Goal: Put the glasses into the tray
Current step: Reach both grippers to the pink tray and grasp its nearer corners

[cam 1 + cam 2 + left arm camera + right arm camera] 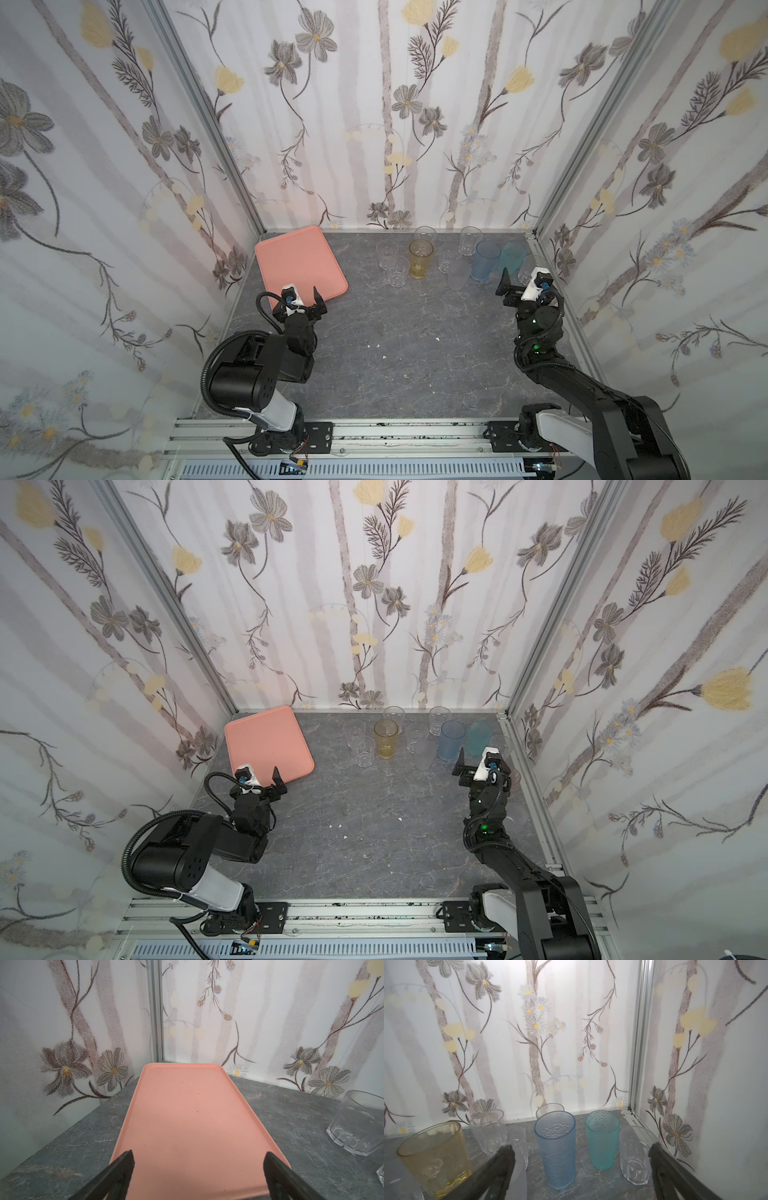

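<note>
While the glasses (421, 259) stand off the tray (291, 257), left gripper (198, 1156) and right gripper (581, 1148) gape — empty.

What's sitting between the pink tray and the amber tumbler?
In both top views, a clear tumbler and a nearer clear tumbler stand between the tray and the amber tumbler.

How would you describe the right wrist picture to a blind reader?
A blue glass and a teal glass stand upright on a grey table, ahead of two open black fingers. An amber glass and clear glasses flank them.
</note>
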